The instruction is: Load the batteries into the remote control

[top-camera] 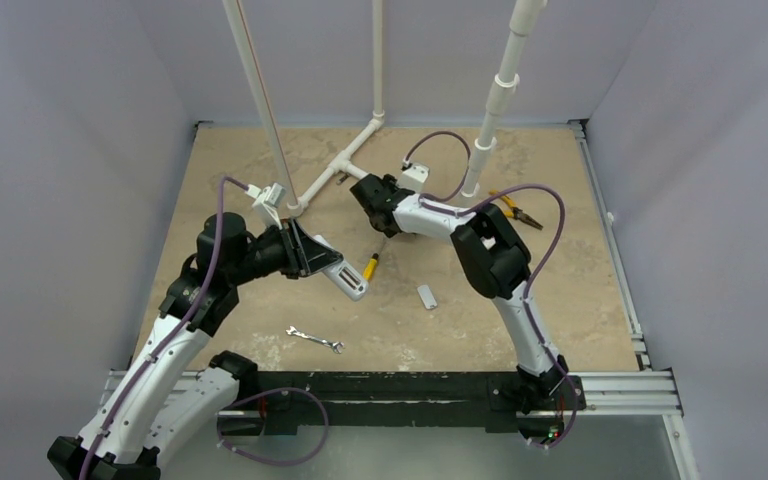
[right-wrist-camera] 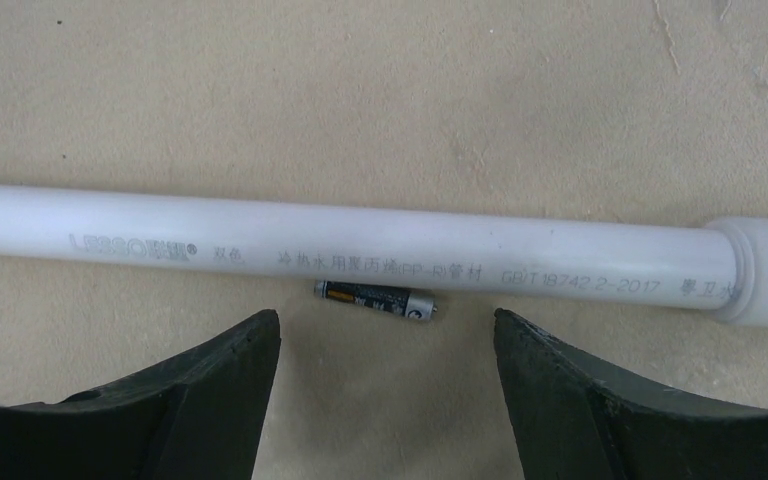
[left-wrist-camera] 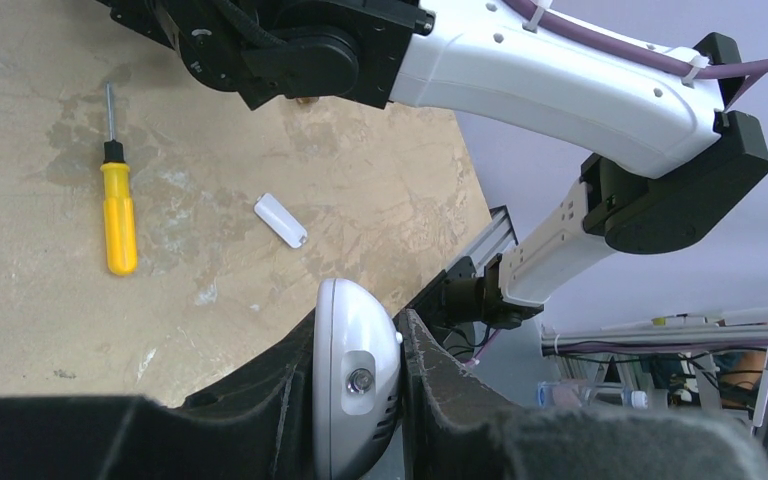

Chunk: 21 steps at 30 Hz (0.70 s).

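Note:
My left gripper point(top-camera: 307, 256) point(left-wrist-camera: 358, 325) is shut on the remote control point(top-camera: 345, 277) point(left-wrist-camera: 352, 400), a slim white oblong held above the table, its rounded end showing between the black fingers. My right gripper point(top-camera: 368, 194) point(right-wrist-camera: 385, 318) stands open, low over the table beside a white pipe point(right-wrist-camera: 360, 255). One black battery point(right-wrist-camera: 375, 299) lies on the table against that pipe, just beyond the open fingertips and between them. Nothing is held by the right gripper.
A yellow-handled screwdriver point(top-camera: 371, 265) point(left-wrist-camera: 118, 215) and a small white oblong piece point(top-camera: 426, 296) point(left-wrist-camera: 280, 220) lie mid-table. A wrench point(top-camera: 315, 340) lies near the front, pliers point(top-camera: 515, 210) at the right. White pipe uprights point(top-camera: 490, 120) stand at the back.

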Tool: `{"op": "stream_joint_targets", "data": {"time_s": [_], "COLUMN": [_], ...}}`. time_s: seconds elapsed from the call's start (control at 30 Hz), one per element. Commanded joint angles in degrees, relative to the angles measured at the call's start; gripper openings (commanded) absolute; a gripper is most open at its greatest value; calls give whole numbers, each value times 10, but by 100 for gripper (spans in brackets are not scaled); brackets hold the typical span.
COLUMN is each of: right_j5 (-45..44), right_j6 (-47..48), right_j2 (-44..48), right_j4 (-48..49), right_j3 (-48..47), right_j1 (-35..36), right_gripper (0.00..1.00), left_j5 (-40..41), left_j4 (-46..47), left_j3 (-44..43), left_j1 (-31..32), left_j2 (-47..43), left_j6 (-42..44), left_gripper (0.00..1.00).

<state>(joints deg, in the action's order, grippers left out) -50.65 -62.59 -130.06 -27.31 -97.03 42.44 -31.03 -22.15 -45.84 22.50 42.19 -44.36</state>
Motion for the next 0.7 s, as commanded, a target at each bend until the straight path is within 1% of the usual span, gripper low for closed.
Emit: {"op": "stream_joint_targets", "data": {"time_s": [0.0, 0.17, 0.27, 0.47, 0.67], "right_j5": [-30, -27, -20, 3, 14], "right_j6": [-28, -24, -37, -86, -120], "right_j2": [-12, -25, -35, -65, -73], "right_j4": [-11, -19, -33, -105, -130], "right_j3": [-28, -51, -65, -117, -130], "right_j1": [-10, -11, -14, -24, -30], "right_gripper": [75, 75, 74, 69, 64], "left_j5": [2, 1, 2, 4, 4], "left_j4": [14, 16, 17, 16, 13], "left_j3": [-18, -21, -21, -20, -20], "left_j1": [-3, -4, -4, -4, -4], "left_j2": [-6, -2, -3, -5, -8], "left_j6": [-1, 1, 1, 1, 2], "left_gripper": [0, 0, 0, 0, 0]}}
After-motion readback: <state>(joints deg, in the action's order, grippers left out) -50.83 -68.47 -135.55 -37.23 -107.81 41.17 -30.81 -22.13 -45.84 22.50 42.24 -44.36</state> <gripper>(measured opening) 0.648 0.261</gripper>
